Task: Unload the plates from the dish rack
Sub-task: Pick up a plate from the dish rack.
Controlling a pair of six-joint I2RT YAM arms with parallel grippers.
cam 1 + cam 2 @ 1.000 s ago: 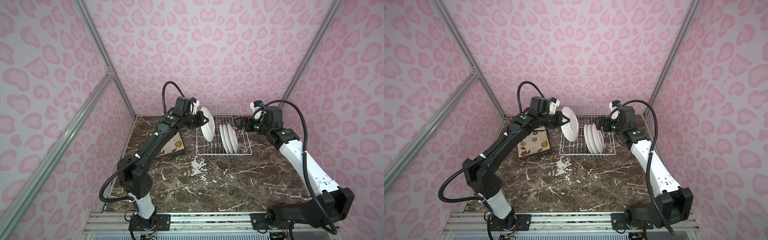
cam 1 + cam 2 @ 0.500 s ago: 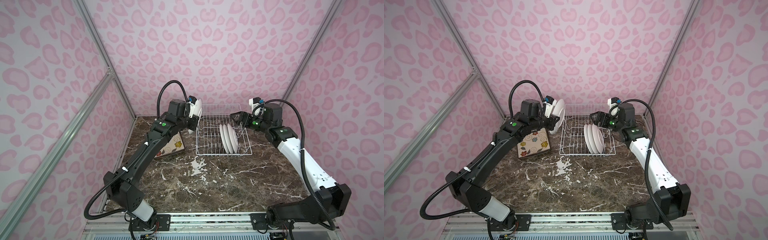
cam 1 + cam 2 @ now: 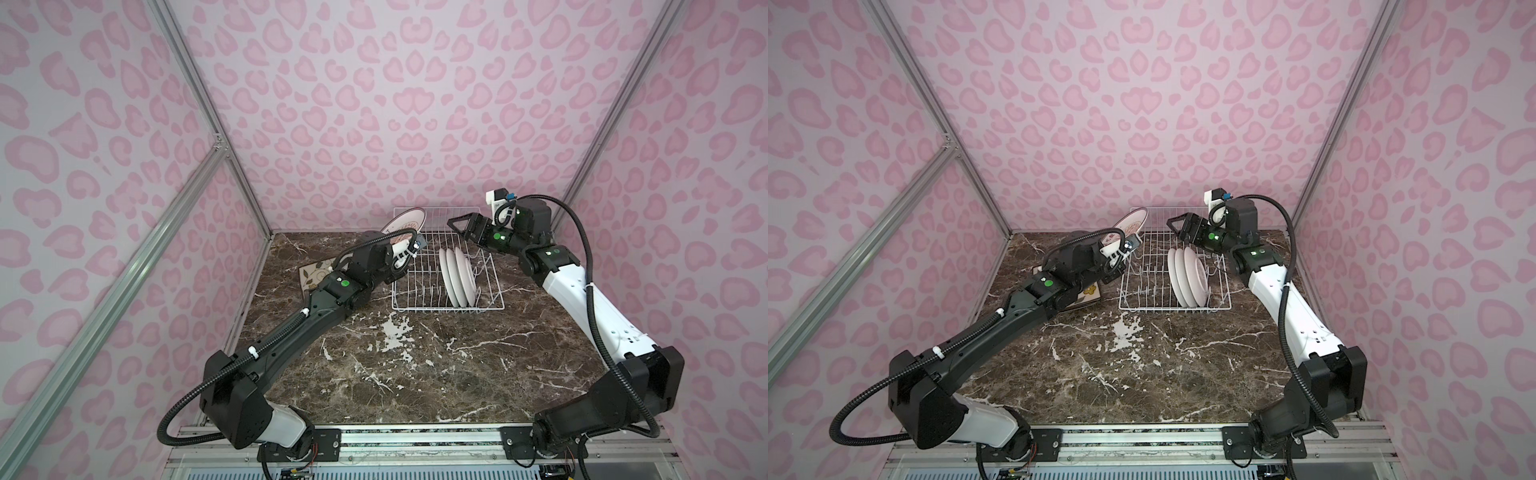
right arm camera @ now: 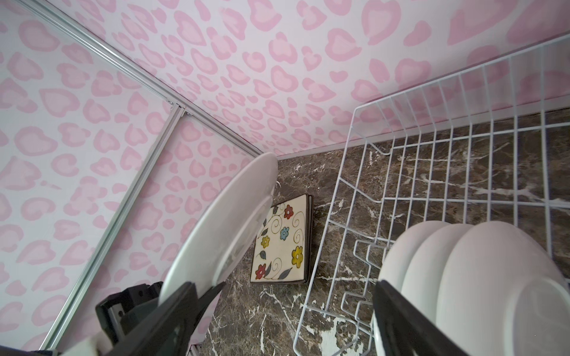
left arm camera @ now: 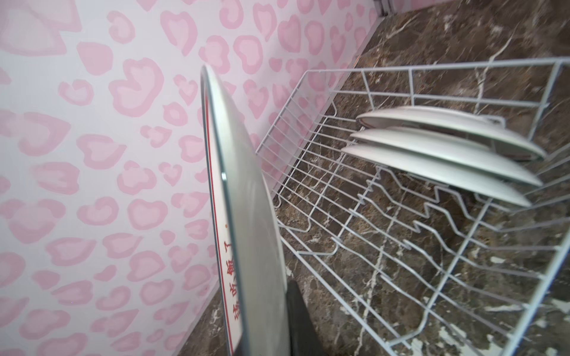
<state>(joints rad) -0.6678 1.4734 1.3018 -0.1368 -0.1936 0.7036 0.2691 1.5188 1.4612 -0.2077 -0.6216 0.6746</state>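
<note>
left gripper (image 3: 402, 252) pinching a round plate (image 3: 405, 222), ten o'clock off the dish rack (image 3: 449, 308), right gripper (image 3: 455, 225) spread wide

Left arm (image 3: 291, 332) covers most of square plates (image 3: 314, 276).

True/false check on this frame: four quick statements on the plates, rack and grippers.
1. The left gripper holds a round white plate beside the dish rack. True.
2. Four round plates stand in the dish rack. False: three plates stand in it.
3. The right gripper is shut on a plate. False: the right gripper is open and empty, above the rack.
4. A square flowered plate lies on the table outside the rack. True.
</note>
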